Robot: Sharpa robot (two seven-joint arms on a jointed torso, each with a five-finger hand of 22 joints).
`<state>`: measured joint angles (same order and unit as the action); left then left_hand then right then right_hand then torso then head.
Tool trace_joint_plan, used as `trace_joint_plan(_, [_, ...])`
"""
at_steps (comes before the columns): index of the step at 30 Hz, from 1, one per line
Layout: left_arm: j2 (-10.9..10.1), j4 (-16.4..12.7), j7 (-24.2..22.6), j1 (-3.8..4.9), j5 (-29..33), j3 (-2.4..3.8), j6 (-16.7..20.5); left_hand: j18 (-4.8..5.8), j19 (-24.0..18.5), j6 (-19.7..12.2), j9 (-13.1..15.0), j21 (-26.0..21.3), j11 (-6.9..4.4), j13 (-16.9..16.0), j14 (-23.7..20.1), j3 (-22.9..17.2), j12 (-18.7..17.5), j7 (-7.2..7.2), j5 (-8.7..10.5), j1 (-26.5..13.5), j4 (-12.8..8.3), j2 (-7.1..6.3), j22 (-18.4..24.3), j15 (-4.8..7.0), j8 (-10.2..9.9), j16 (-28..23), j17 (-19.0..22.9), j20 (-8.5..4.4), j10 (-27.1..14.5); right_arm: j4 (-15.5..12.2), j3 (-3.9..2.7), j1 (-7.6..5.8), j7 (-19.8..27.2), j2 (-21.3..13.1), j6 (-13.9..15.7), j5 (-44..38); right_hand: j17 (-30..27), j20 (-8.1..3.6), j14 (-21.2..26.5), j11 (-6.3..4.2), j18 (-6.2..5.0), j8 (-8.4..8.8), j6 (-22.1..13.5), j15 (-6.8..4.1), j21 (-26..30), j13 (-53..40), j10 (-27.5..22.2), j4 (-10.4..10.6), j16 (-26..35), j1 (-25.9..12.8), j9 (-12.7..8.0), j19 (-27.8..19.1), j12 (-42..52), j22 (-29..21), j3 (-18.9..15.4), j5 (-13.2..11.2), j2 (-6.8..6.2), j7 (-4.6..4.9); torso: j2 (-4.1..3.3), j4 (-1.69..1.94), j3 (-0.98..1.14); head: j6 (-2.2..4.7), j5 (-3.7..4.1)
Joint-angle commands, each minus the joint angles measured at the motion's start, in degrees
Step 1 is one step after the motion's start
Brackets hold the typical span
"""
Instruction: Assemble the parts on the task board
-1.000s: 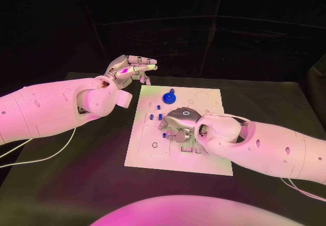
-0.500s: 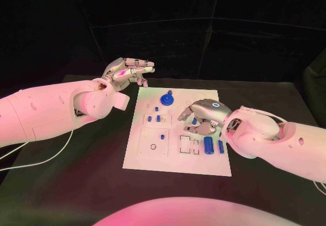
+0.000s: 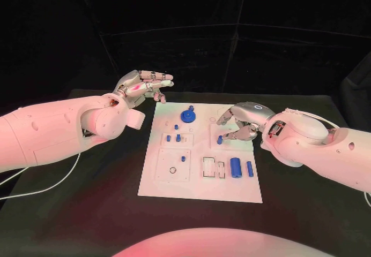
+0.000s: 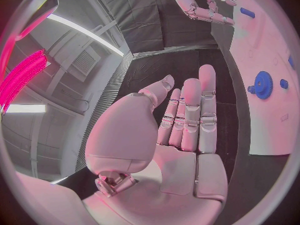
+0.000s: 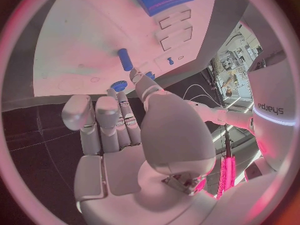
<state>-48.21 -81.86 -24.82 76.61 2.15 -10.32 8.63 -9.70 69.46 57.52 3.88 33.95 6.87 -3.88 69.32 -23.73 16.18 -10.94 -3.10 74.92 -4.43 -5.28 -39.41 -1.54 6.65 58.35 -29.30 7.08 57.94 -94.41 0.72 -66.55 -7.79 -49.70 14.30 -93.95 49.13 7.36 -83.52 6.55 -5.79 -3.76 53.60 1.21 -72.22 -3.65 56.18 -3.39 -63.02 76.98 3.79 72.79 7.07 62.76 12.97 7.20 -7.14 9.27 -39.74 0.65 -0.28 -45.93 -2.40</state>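
The right hand [image 3: 241, 122] hovers over the right edge of the white rectangular task board [image 3: 201, 182], fingers loosely curled, holding nothing. The left hand [image 3: 143, 84] hangs above the black bench [image 3: 85, 203] beyond the board's far left corner, fingers apart and empty. A blue toothed gear [image 3: 189, 113] and small blue pegs [image 3: 220, 140] stand on the board.

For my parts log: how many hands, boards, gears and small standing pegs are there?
Hands: 2 (left, right)
Board: 1
Gear: 1
Small standing pegs: 6
Total: 10
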Motion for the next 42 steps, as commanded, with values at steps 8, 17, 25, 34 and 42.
trace_joint_plan(8, [0.01, -0.01, 0.10, 0.11, 0.21, 0.04, -1.08, -0.76, -0.23, -0.30, -0.06, -0.38, -0.03, 0.05, -0.20, 0.02, 0.22, 0.11, -0.19, -0.36, 0.21, 0.06, 0.09, -0.08, 0.02, 0.01, 0.08, 0.07, -0.47, 1.74, 0.01, -0.15, -1.61, 2.49, -7.41, -4.12, 0.20, -0.35, -0.02, -0.71, -0.38, 0.04, 0.28, -0.39, 0.05, -0.13, 2.10, 0.23, -0.10, 1.53, 0.08, 0.26, 1.28, 0.36, -1.97, -0.33, 1.31, -1.54, -0.08, 0.05, 0.03, -0.15, -0.22])
trace_joint_plan(17, [0.02, 0.07, 0.28, 0.11, 0.21, 0.04, -1.14, -0.76, -0.21, -0.26, -0.03, -0.41, -0.05, 0.03, -0.21, 0.01, 0.32, 0.14, -0.18, -0.27, 0.19, 0.14, 0.13, -0.08, 0.09, 0.04, 0.13, 0.07, -0.45, 2.71, 0.15, -0.11, -1.18, 3.77, -11.45, -4.27, 3.42, -0.91, -0.95, -1.53, 0.35, -0.09, 1.57, -1.03, -2.25, 0.02, 5.82, 0.44, -2.93, 2.16, 0.14, 2.49, 2.10, 3.62, -2.33, -0.13, 2.73, -1.39, -0.02, -0.01, 0.01, -0.38, -0.31])
trace_joint_plan(25, [0.13, 0.18, 0.32, 0.10, 0.21, 0.04, -1.15, -0.76, -0.21, -0.26, -0.03, -0.41, -0.05, 0.03, -0.21, 0.01, 0.32, 0.14, -0.18, -0.27, 0.19, 0.14, 0.13, -0.08, 0.09, 0.04, 0.13, 0.07, -0.45, 2.92, 0.20, -0.08, -1.21, 3.92, -11.87, -4.28, 5.49, -1.36, -1.36, -2.02, 0.87, -0.47, 3.93, -1.47, -4.02, 0.07, 9.14, 0.28, -4.89, 3.30, 0.26, 3.96, 1.43, 6.07, -0.01, -1.19, 4.19, -1.12, -0.01, 0.01, 0.00, -0.40, -0.24])
trace_joint_plan(34, [0.12, 0.26, 0.39, 0.10, 0.21, 0.03, -1.07, -0.76, -0.20, -0.25, -0.03, -0.42, -0.05, 0.03, -0.21, 0.01, 0.34, 0.14, -0.18, -0.26, 0.19, 0.17, 0.14, -0.08, 0.11, 0.05, 0.14, 0.08, -0.46, 2.70, 0.20, -0.05, -0.74, 3.88, -8.89, -4.29, 6.99, -1.58, -1.54, -2.29, 1.36, -1.30, 7.45, -1.74, -5.76, -0.05, 12.45, -0.18, -6.44, 4.48, 0.47, 5.29, 0.44, 8.47, 4.35, -3.20, 5.62, -1.11, -0.01, 0.03, -0.01, -0.24, -0.16])
trace_joint_plan(42, [0.04, 0.33, 0.54, 0.10, 0.21, 0.03, -0.98, -0.76, -0.19, -0.24, -0.02, -0.44, -0.06, 0.02, -0.21, 0.02, 0.37, 0.14, -0.18, -0.24, 0.20, 0.20, 0.16, -0.08, 0.13, 0.06, 0.16, 0.08, -0.46, 2.43, 0.20, -0.03, -0.47, 3.64, -4.65, -4.29, 7.83, -2.02, -1.65, -2.98, 1.79, -2.13, 10.46, -2.21, -7.24, -0.34, 15.63, -0.19, -7.44, 4.27, 0.74, 6.42, 0.13, 10.54, 7.76, -4.05, 6.55, -1.52, -0.02, -0.01, -0.03, -0.28, -0.14])
